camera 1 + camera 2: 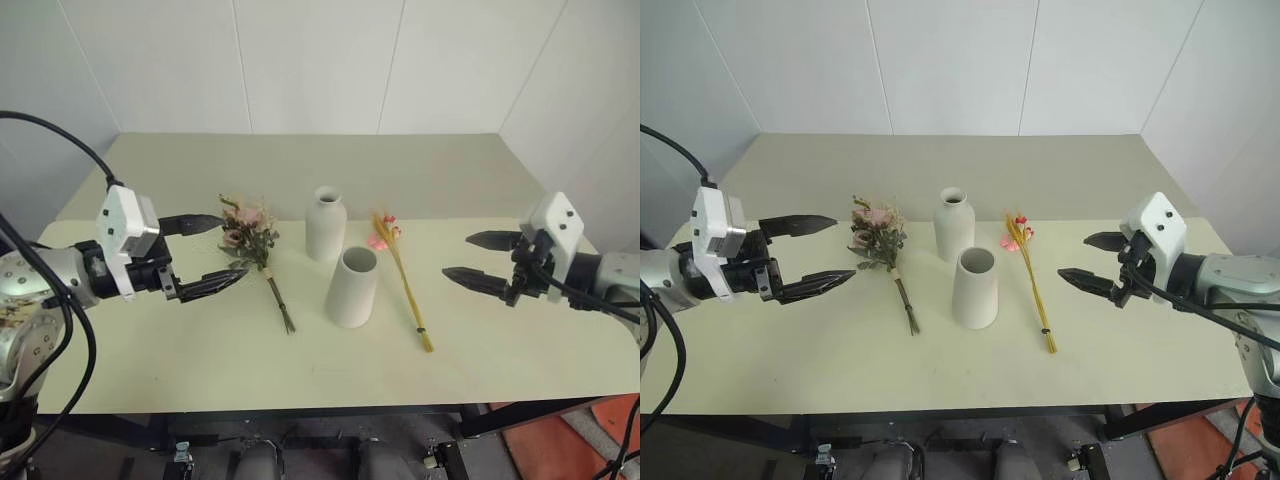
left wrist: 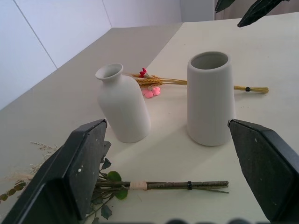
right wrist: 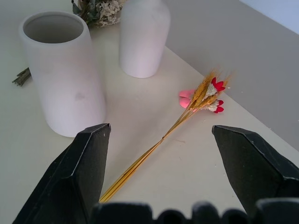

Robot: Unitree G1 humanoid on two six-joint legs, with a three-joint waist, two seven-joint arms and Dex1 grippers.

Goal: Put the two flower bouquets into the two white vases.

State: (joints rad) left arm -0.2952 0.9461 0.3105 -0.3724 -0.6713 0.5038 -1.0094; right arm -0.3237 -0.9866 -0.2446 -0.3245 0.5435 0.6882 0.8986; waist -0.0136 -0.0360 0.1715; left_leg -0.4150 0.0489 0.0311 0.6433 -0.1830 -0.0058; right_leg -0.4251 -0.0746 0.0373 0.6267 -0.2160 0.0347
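Grippers [image 1: 210, 252] [image 1: 482, 260] spread, facing inward

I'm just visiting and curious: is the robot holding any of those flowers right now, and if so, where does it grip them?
Nothing is held. Both end effectors, left and right, are open in the air. The rose bouquet and yellow bunch lie on the table.

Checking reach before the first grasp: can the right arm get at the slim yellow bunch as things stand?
Probably yes. The right pincer stands open, empty, above the table beside the slim yellow bunch, which lies flat with bare tabletop between them. The wide-mouthed vase stands on the bunch's far side, out of the way.
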